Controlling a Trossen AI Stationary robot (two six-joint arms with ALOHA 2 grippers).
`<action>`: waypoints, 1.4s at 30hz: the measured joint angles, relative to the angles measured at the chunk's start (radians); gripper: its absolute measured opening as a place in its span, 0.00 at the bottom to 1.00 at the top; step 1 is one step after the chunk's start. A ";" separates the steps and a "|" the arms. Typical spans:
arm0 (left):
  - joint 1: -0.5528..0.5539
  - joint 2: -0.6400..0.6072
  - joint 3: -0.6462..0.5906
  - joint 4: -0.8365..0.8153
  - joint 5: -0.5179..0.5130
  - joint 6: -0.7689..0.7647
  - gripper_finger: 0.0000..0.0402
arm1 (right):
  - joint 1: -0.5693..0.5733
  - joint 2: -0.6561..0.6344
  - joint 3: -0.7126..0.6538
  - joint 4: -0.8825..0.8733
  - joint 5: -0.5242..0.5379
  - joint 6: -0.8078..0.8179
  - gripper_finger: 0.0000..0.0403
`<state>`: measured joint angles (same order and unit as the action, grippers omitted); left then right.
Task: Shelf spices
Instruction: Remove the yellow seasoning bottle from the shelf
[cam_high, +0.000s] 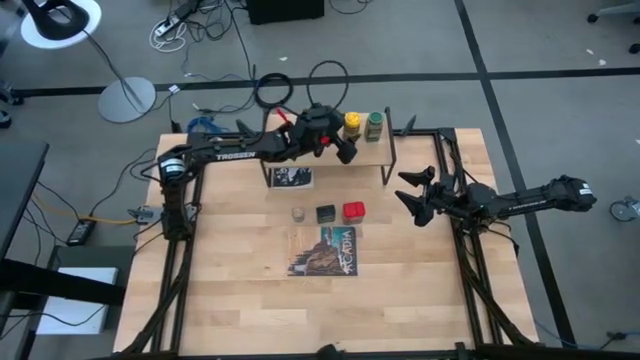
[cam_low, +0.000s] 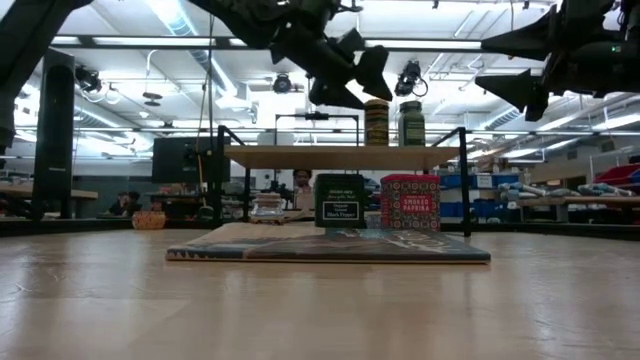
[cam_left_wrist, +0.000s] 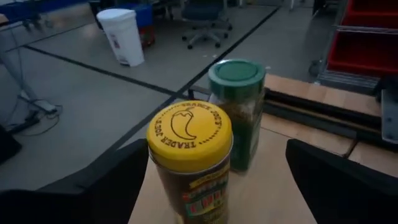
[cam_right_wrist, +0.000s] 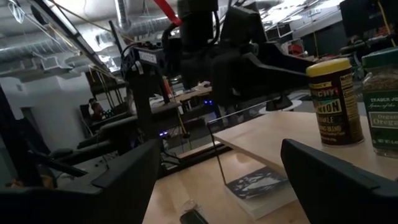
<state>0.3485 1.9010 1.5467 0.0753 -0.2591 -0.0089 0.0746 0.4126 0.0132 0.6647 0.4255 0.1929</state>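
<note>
Left wrist view: the left gripper (cam_high: 350, 140) fingers (cam_left_wrist: 339, 180) stand apart around the yellow-capped jar (cam_left_wrist: 189, 158), lid reading "TRADER JOE'S", without touching it. One green-capped jar (cam_left_wrist: 239, 112) stands beside it; both are on the shelf (cam_high: 375, 150). Three spices remain on the tabletop (cam_high: 230, 290): clear jar (cam_high: 298, 213), black tin (cam_high: 326, 213), red tin (cam_low: 409, 202) labelled "SMOKED PAPRIKA". Right gripper (cam_high: 408, 198) fingers are apart, empty.

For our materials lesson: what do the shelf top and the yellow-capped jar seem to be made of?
Shelf top: light wood by its pale, matte look, on thin black legs, probably metal. Yellow-capped jar: clear body, glass or plastic, contents showing through; smooth printed yellow lid, likely plastic.
</note>
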 joint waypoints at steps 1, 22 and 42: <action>0.002 0.012 0.001 0.027 0.012 -0.004 0.96 | 0.000 0.000 0.000 0.000 0.000 0.000 0.83; 0.044 0.102 0.000 0.219 0.017 -0.050 0.77 | 0.000 0.000 0.000 0.000 0.001 0.005 0.83; 0.032 -0.137 -0.001 -0.107 0.108 0.000 0.51 | 0.000 0.000 0.000 -0.002 0.001 0.006 0.82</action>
<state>0.3803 1.7637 1.5460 -0.0318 -0.1516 -0.0094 0.0742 0.4125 0.0132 0.6625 0.4263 0.1993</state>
